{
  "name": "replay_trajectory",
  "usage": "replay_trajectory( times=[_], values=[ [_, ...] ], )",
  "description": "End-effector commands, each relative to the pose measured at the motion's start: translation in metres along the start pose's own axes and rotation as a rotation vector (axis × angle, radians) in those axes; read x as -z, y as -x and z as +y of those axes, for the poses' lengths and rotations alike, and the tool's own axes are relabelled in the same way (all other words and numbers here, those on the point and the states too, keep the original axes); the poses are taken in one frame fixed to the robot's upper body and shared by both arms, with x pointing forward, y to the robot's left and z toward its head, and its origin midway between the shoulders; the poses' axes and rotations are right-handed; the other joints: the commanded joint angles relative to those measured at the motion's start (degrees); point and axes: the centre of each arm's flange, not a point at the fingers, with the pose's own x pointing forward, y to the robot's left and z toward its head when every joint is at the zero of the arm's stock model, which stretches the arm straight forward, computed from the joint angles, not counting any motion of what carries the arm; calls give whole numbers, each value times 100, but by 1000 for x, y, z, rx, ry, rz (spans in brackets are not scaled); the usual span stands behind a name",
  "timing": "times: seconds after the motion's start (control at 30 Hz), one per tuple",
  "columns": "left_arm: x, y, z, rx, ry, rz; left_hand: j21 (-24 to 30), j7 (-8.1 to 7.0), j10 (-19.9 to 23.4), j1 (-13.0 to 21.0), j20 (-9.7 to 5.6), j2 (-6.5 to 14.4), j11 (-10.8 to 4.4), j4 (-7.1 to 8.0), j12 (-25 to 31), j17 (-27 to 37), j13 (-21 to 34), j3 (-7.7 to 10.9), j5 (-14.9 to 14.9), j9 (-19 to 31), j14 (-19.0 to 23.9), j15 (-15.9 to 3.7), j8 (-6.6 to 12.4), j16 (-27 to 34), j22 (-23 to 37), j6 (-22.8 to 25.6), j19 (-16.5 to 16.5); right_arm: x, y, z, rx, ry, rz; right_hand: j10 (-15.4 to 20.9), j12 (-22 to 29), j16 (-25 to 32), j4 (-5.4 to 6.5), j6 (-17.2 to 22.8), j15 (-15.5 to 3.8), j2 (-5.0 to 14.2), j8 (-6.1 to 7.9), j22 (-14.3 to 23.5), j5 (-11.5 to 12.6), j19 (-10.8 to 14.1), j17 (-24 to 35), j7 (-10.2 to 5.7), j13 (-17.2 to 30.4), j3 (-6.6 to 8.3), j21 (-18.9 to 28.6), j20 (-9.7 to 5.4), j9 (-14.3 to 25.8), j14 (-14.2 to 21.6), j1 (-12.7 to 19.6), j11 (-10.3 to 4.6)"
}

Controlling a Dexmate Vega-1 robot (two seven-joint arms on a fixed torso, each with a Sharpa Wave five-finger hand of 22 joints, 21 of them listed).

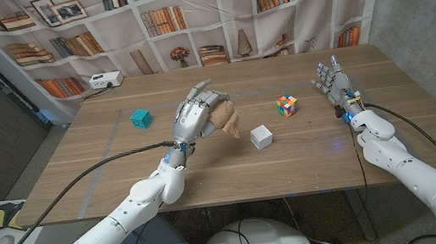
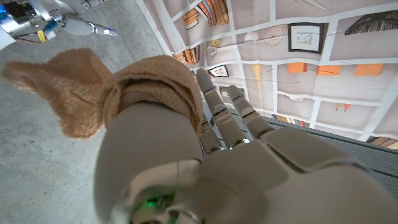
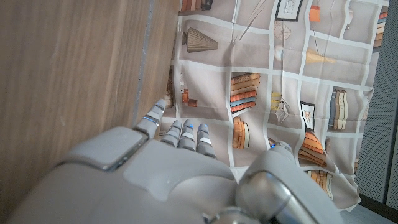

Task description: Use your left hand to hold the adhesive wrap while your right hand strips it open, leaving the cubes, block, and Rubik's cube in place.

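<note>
Here, in the head view, we see the left hand [image 1: 196, 115] raised above the wooden counter [image 1: 106, 180], gripping the tan adhesive wrap [image 1: 226, 118] with a loose tail hanging off its right side. A teal cube [image 1: 141, 117] sits to its left, a white block [image 1: 261, 136] just beside it on the right, and a Rubik's cube [image 1: 287, 105] beyond that. The right hand [image 1: 331, 80] stands well apart, fingers spread, holding nothing.

In the left wrist view, we see the left hand [image 2: 205, 168] wrapped around the wrap [image 2: 124, 93], its loose end flaring out.

In the right wrist view, we see the right hand [image 3: 180, 174] with its fingers [image 3: 186, 134] extended over the counter [image 3: 68, 74], empty.
</note>
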Motion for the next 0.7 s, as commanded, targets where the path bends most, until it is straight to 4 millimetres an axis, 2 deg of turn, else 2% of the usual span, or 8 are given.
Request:
replay_trajectory(
  times=[0.03, 0.7],
  values=[
    [12, -2, -8, -100, 74, 166, 35, 13, -15, -37, -3, 3, -8, 10, 3, 29, 812, 59, -24, 0, -35, -26, -6, -21, 28, -57, -17, 3, 3, 0, 0, -4, 7, 70, 25, -7, -43, 22, -32, 46, -2, 8, -16, 14, -1, 11, 15, -1, 14, 24, 14, 15, 19, -18],
    [14, -11, 9, -161, 130, 241, 86, -8, -64, -66, -2, -23, -11, 55, 56, 129, 800, 155, -38, -53, -69, -17, 30, -67, 29, -107, -52, 10, 5, 4, -12, -16, 13, 67, 22, -8, -41, 24, -35, 44, -2, 8, -20, 3, 4, 8, 15, -8, -1, 41, 14, 15, 5, -32]
  ],
)
